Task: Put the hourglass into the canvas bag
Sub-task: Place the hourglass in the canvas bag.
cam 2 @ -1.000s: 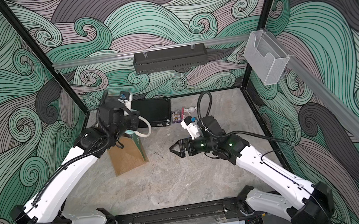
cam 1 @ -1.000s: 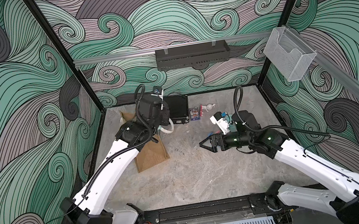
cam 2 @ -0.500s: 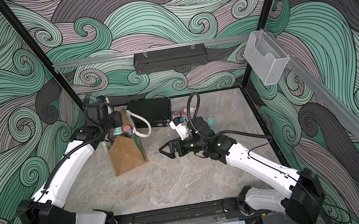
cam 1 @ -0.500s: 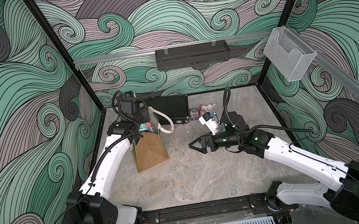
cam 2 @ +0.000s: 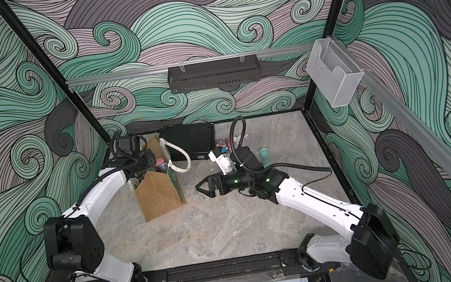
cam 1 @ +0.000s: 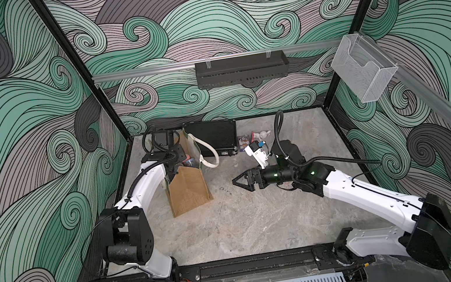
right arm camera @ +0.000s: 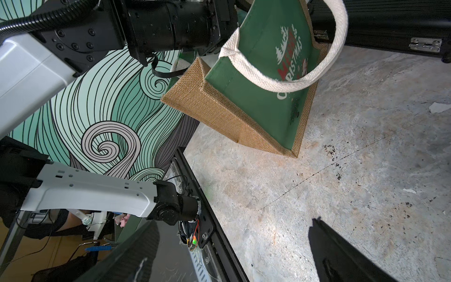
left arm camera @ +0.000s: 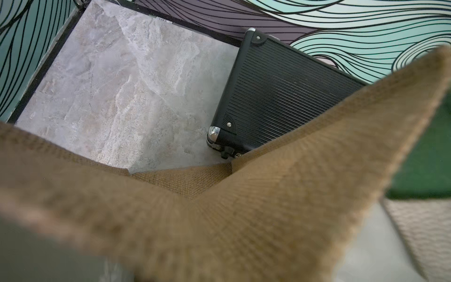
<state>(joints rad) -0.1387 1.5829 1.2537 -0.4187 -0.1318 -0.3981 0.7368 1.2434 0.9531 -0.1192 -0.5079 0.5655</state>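
The canvas bag [cam 1: 187, 189] stands upright at the left of the table, tan burlap with a green panel [right arm camera: 263, 102] and cream handles. My left gripper [cam 1: 180, 160] reaches into its open mouth. It looks shut on the hourglass [cam 1: 188, 162], a small thing with a pink top and a bluish clear body, seen in both top views [cam 2: 161, 166]. Blurred burlap [left arm camera: 268, 207] hides the jaws in the left wrist view. My right gripper [cam 1: 238, 181] hovers open and empty over the table, right of the bag, fingertips pointing at it [right arm camera: 231, 256].
A flat black case [cam 1: 214, 137] lies behind the bag against the back wall. Small items [cam 1: 244, 141] and a white figure [cam 1: 262, 134] sit beside it. A teal thing [cam 2: 265, 153] lies behind my right arm. A black rack [cam 1: 240, 68] hangs on the back wall.
My left arm has swung left from above the bag and its gripper has come down into the bag's mouth. My right gripper has slid a little left toward the bag, still open.
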